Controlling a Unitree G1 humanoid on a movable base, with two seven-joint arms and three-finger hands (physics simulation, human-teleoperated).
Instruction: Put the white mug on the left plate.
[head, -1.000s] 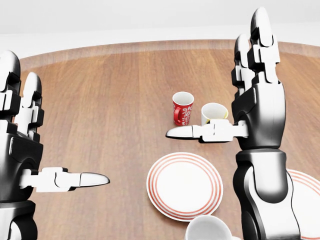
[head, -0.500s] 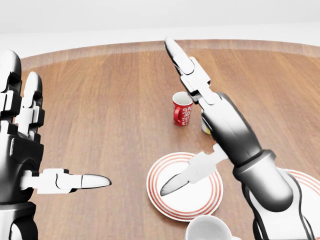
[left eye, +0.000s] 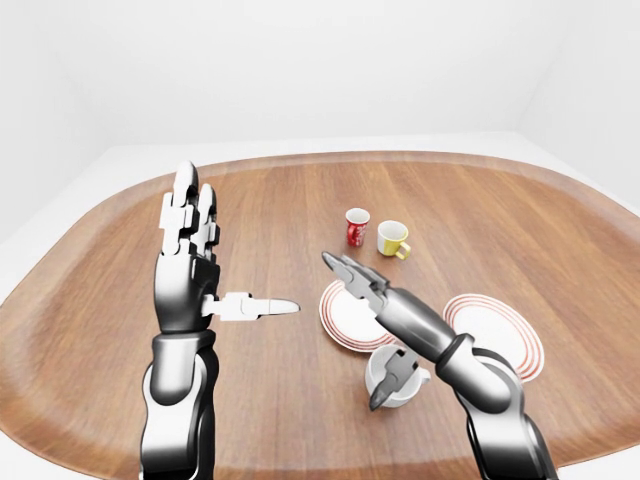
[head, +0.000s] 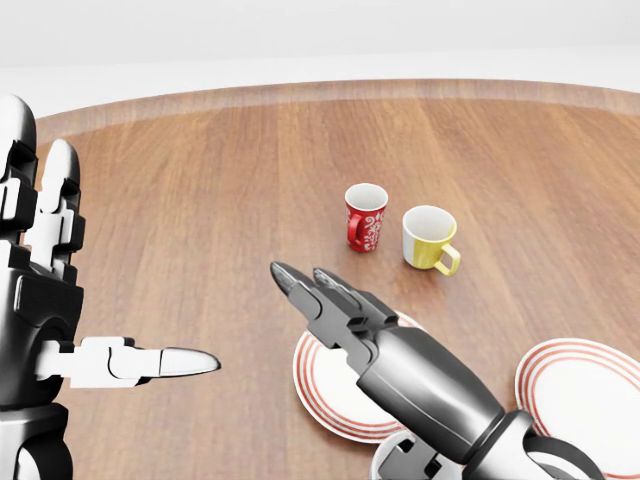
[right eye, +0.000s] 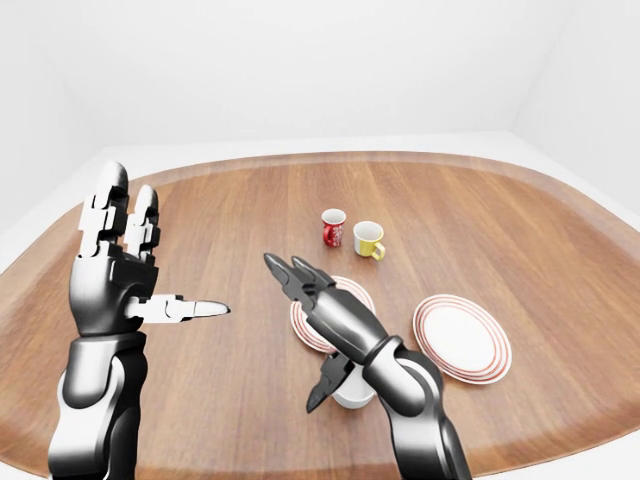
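The right hand (left eye: 375, 310) has swung down from where it stood upright a second ago: then its fingers pointed at the ceiling near the far mugs, half a second ago the arm was tilting over, and now it lies low and stretched out flat across the left plate (left eye: 335, 325), fingers spread and holding nothing, thumb hanging down beside the white mug (right eye: 350, 392). That mug sits on the bare wooden table (left eye: 270, 220) at the near edge, just below the left plate in the eye views, not on it, and the forearm passes right above it. To my eye this is the hand coming down toward the mug to begin a grasp, so the task has barely started; the carry onto the plate is all still to do. The left hand (left eye: 190, 265) has not moved in that time: it stands upright well off to the left, fingers straight up and thumb jutting sideways, open and empty. Counting what is laid out: three mugs in all, the white one nearest the robot, a red patterned mug (head: 365, 216) and a yellow mug (head: 430, 239) standing close together farther up the table; and two red-rimmed plates, the left one under the reaching hand and the right plate (right eye: 462, 338) apart from it, bare.
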